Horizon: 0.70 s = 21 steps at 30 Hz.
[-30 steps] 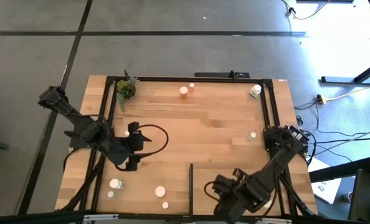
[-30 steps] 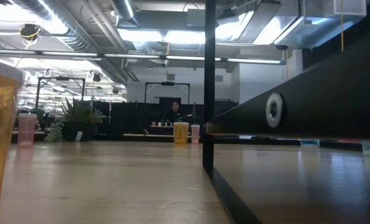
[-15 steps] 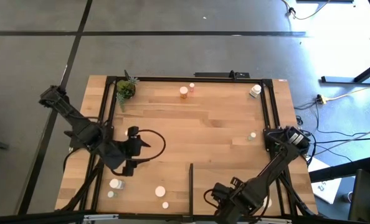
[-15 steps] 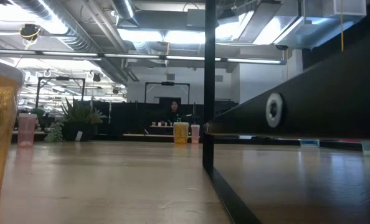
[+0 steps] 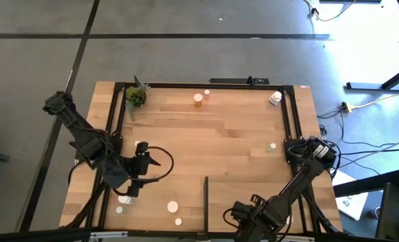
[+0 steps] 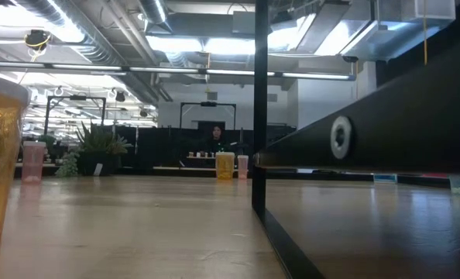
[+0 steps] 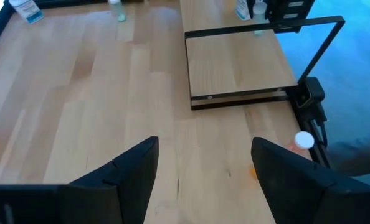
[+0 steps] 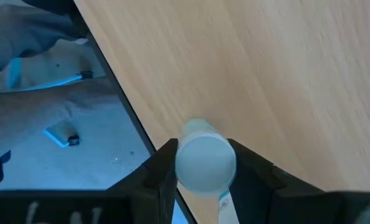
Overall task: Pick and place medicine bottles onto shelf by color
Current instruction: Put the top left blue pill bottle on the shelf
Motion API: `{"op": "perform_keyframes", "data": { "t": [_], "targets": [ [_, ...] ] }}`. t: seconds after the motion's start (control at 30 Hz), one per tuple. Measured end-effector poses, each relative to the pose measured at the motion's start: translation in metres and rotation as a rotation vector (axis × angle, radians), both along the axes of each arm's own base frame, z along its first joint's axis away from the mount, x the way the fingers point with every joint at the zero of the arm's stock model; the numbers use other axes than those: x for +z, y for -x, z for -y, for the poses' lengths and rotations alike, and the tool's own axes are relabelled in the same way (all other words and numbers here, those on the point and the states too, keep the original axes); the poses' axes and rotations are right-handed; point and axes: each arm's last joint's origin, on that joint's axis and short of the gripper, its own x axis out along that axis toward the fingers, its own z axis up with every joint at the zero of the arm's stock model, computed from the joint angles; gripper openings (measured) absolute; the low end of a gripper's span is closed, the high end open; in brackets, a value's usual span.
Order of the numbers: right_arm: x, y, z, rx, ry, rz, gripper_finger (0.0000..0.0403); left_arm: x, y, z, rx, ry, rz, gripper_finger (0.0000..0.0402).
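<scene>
We see the right gripper (image 8: 200, 186) low at about five o'clock on the bench (image 5: 213, 134), its jaws closed on a white-capped bottle (image 8: 203, 163) just above the shelf (image 5: 253, 191), near that panel's edge. The shelf fills the bench's five o'clock corner, bounded by a thin black strip (image 5: 206, 195).

The left gripper (image 7: 203, 180) hangs at about eight o'clock with its jaws open and nothing between them, next to a white-capped bottle (image 5: 125, 199). Two more bottles (image 5: 172, 207) sit near six o'clock, an orange bottle (image 5: 198, 99) and a small neighbour at twelve o'clock, a white bottle (image 5: 275, 98) at one o'clock, and a pale bottle (image 5: 272, 146) at three o'clock. A potted plant (image 5: 136, 96) stands at eleven o'clock.
</scene>
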Motion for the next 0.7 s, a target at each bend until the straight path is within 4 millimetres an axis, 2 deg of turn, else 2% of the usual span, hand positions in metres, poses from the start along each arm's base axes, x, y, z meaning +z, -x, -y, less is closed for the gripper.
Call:
{"op": "perform_keyframes", "data": {
  "t": [0.27,0.7],
  "targets": [
    [0.0000,-0.0012,-0.0002,-0.003,-0.002,0.013,0.0126,0.0000,0.0011,0.0013,-0.003,0.006,0.000,0.0250],
    [-0.0005,-0.0012,0.0006,-0.003,0.014,0.019,0.0186,0.0000,0.0011,0.0013,-0.003,0.006,0.000,0.0250]
  ]
}}
